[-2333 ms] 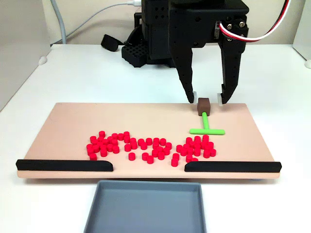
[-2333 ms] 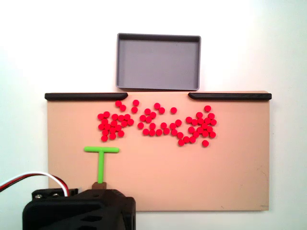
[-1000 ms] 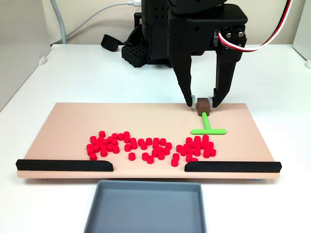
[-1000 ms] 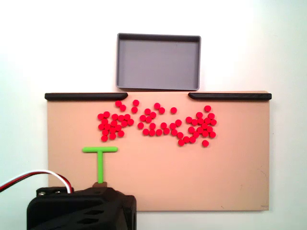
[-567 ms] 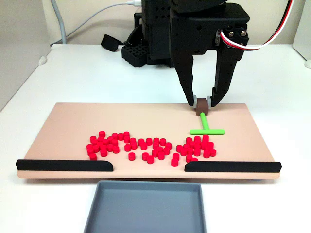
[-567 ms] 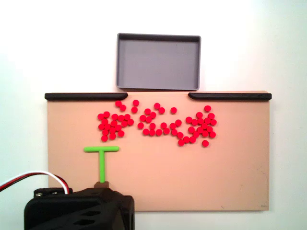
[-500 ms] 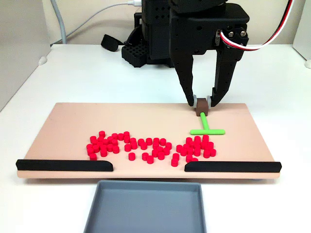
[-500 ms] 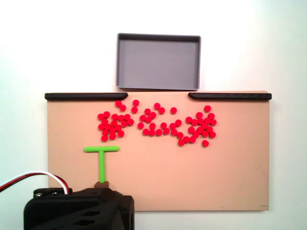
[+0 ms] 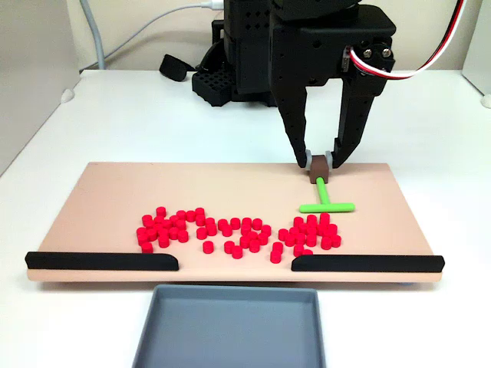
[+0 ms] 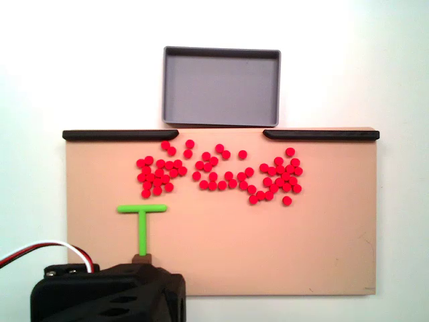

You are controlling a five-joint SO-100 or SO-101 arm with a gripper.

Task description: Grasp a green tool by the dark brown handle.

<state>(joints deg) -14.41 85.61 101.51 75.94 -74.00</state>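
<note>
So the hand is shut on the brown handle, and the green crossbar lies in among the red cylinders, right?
Not quite. The hand is shut on the brown handle, but the green crossbar lies clear of the red cylinders, with bare board between them, as the fixed view from above shows.

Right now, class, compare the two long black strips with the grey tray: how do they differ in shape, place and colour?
The black strips are thin, flat bars; the grey tray is a wide rectangle with raised walls. The strips lie on the tan board along one edge with a gap between them; the tray sits off the board, on the white table, facing that gap. Both hold no red cylinders.
</note>
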